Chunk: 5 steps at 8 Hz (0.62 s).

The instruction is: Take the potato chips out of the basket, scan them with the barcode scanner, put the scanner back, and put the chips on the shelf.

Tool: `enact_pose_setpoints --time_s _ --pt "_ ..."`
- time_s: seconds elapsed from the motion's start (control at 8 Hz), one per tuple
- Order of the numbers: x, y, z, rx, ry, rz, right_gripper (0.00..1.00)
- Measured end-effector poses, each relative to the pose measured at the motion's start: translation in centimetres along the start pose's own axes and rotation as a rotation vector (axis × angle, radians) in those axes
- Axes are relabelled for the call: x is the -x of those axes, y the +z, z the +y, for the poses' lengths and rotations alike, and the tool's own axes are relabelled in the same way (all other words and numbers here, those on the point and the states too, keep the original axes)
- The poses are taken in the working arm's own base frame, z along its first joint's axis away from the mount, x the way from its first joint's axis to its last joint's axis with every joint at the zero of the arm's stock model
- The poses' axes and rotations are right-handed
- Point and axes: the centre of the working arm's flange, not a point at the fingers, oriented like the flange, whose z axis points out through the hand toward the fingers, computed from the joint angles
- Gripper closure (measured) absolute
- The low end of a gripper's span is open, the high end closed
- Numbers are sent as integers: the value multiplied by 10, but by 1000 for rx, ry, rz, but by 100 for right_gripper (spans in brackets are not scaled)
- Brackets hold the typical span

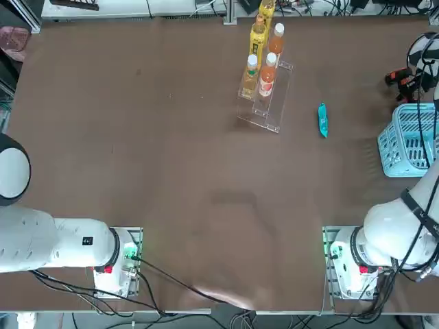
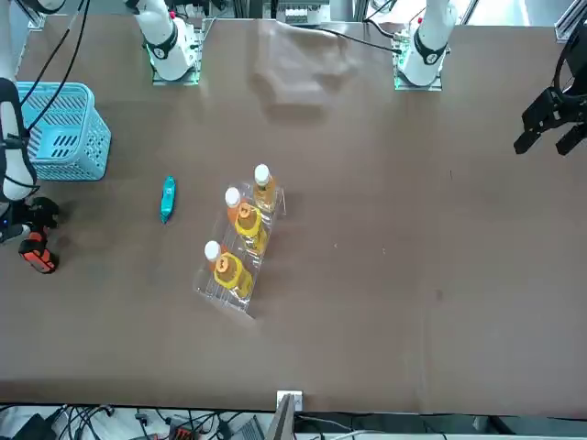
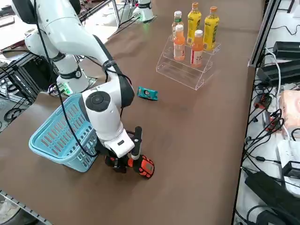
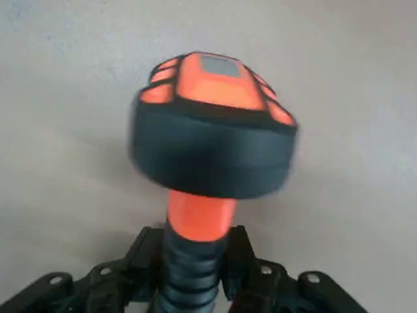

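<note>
- Right gripper [image 4: 195, 261] pinching the ribbed handle of the barcode scanner [image 4: 212, 130], fingers pressed in from both sides low on the grip, probably so the orange-and-black head is staying free to aim.
- Working low at the table's edge, just beside the basket [image 3: 58, 133], scanner head [image 3: 145, 167] lying close to or on the table surface; cannot tell which.
- Potato chips [image 1: 322, 120] lying flat on the bare table between the basket [image 1: 408, 140] and the shelf [image 1: 267, 103], apart from both; seemingly placed in the open for scanning.
- Shelf holding only drink bottles [image 3: 197, 33] on its tiers, front step looking free, likely the spot for the packet.
- Scanning and shelving both not yet done.
</note>
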Motion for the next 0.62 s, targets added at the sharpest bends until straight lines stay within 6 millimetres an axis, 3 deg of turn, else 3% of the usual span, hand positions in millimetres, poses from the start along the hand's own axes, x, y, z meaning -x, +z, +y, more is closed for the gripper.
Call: enact_pose_setpoints --time_s 0.12,0.62 --pt "0 1 0 -1 -1 -1 59" --pt "-6 -2 -3 1 -13 8 59"
